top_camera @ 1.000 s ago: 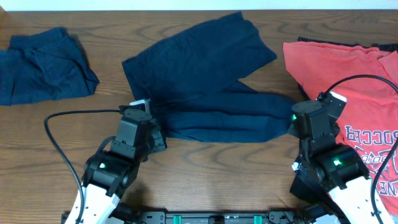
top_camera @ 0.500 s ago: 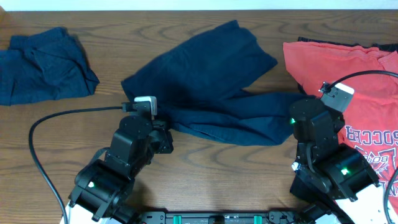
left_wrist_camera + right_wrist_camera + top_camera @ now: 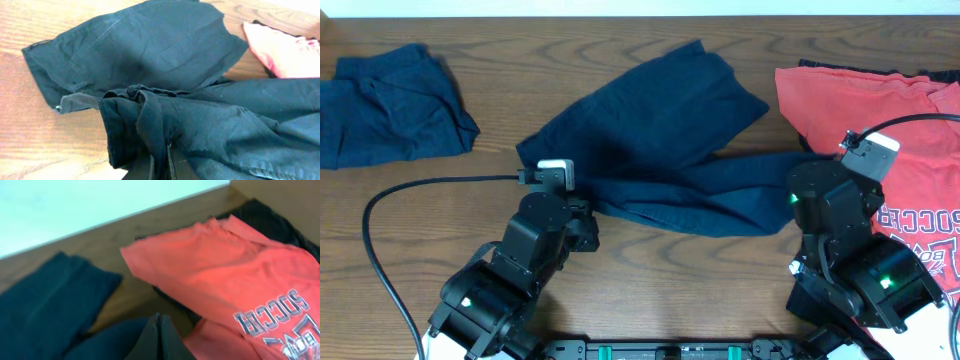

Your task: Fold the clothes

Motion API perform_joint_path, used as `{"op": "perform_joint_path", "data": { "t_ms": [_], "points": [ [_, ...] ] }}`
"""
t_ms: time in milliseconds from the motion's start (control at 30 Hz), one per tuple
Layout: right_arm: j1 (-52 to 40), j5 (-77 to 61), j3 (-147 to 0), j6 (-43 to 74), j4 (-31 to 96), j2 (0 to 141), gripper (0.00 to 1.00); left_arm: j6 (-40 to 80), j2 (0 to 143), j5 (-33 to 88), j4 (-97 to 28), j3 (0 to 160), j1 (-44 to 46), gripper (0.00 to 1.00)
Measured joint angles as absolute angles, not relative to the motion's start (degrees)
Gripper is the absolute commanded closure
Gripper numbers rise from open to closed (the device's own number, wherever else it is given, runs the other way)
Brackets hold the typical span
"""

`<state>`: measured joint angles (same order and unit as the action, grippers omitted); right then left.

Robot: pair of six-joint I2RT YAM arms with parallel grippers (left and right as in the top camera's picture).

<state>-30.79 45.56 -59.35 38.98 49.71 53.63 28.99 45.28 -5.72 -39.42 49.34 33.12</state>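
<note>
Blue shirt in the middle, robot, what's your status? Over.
Left gripper shut on navy shirt, left end. Right gripper shut on its right end. Shirt bunched, not folded. Coral shirt lies just right of it.

Left end effector [image 3: 160, 164] (right end effector [image 3: 159, 330] too) clamped closed.

Bright even light, slight blur

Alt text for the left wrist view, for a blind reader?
The left hand, shut, pinches a bunched edge of a dark navy cotton T-shirt spread over the brown wooden table; a coral-red shirt lies at upper right.
</note>
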Motion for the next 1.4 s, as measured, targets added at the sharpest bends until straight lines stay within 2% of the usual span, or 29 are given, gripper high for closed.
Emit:
{"op": "perform_joint_path", "data": {
  "t_ms": [200, 400, 600, 967, 1400],
  "points": [
    [-30.68, 40.88, -59.57, 46.44, 58.5, 55.99, 0.98, 32.82, 47.09, -9.43, -43.92, 49.41, 33.17, 0.94],
    [-29.36, 34.83, -59.59, 48.86, 57.21, 62.72, 0.98, 35.14, 52.56, -12.25, -43.83, 49.43, 32.95, 0.94],
    [-25.87, 30.94, -61.67, 45.43, 52.1, 71.2, 0.98, 35.38, 58.61, -13.72, -39.75, 49.43, 29.45, 0.94],
    [-15.75, 23.7, -76.03, 36.51, 47.68, 80.71, 0.99, 32.99, 60.75, -14.17, -29.5, 49.43, 18.59, 0.94],
    [-15.22, 15.9, -81.52, 29.76, 45.34, 94.43, 0.99, 31.7, 66.87, -15.05, -27.33, 49.43, 16.21, 0.94]
  ]
}}
